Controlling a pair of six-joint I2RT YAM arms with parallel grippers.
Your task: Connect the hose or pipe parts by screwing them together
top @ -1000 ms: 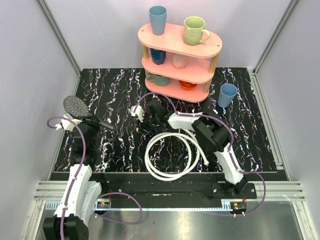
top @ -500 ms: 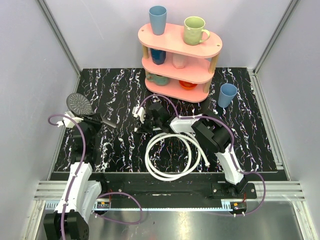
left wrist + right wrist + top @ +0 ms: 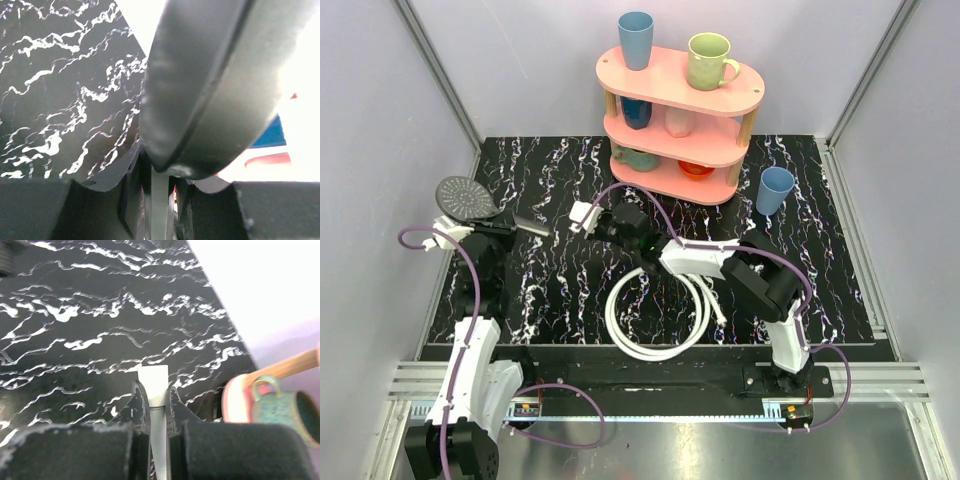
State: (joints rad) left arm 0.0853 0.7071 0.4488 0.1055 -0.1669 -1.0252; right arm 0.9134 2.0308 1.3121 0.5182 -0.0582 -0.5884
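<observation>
The grey round-faced shower head [image 3: 466, 197] is off the mat at the left, its dark handle [image 3: 525, 227] pointing right. My left gripper [image 3: 496, 229] is shut on that handle; in the left wrist view the head [image 3: 210, 85] fills the frame above the gripped handle [image 3: 159, 197]. The white hose [image 3: 660, 312] lies coiled at mid-table. My right gripper [image 3: 607, 226] is shut on its white end fitting [image 3: 153, 382], which pokes out past the fingertips, a short way right of the handle's free end. The right gripper [image 3: 153, 396] hovers over the black marbled mat [image 3: 75, 315].
A pink three-tier shelf [image 3: 680, 120] with cups stands at the back centre. A blue cup [image 3: 775, 190] sits to its right on the mat. Purple cables loop around both arms. A teal mug [image 3: 285, 412] on the shelf shows at the right of the right wrist view.
My right gripper has shut on the hose end and carried it left toward the shower head handle, pulling the coil. The left gripper shifted the shower head slightly left.
</observation>
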